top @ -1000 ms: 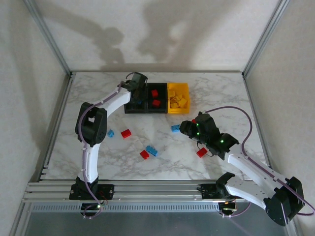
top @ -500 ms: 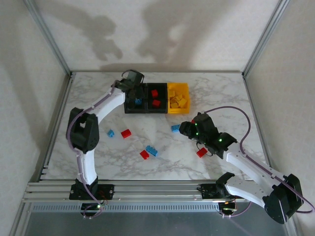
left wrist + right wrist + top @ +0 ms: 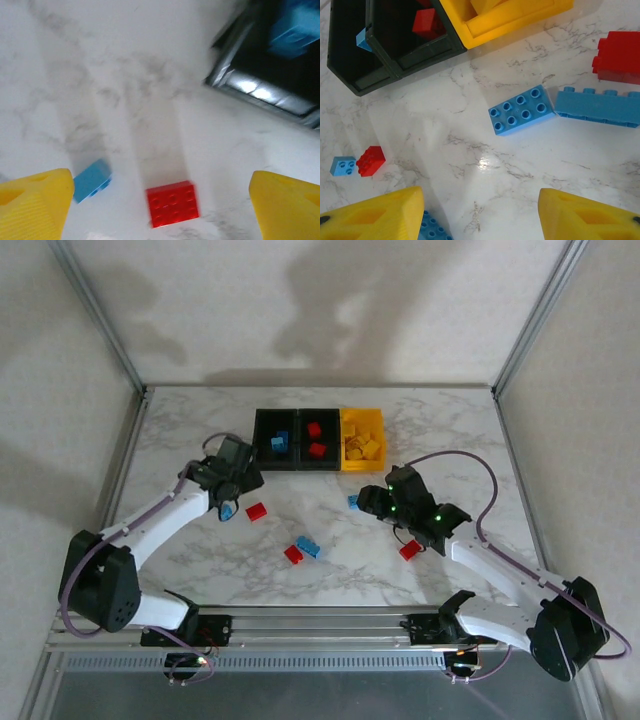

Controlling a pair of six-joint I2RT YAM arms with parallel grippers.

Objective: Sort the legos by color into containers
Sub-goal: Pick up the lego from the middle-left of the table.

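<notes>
The containers stand in a row at the back: a black bin [image 3: 271, 462] holding two blue legos [image 3: 278, 444], a black bin [image 3: 319, 463] with red legos [image 3: 316, 439], and a yellow bin [image 3: 345, 425] with yellow legos. My left gripper [image 3: 230, 497] [image 3: 160, 212] is open above the table, a red lego [image 3: 172, 204] between its fingers and a small blue lego [image 3: 91, 180] by the left finger. My right gripper [image 3: 368, 502] [image 3: 480, 220] is open and empty, just short of a blue lego [image 3: 521, 109].
Loose on the marble are a long blue lego [image 3: 597, 106], a red lego [image 3: 619, 56], a red [image 3: 293, 554] and blue [image 3: 308, 546] pair in the middle, and a red lego [image 3: 410, 551] under the right arm. Metal frame posts line the table's sides.
My left arm has pulled back from over the left black bin to the near left, over the red and small blue legos. The right gripper has edged slightly left.
</notes>
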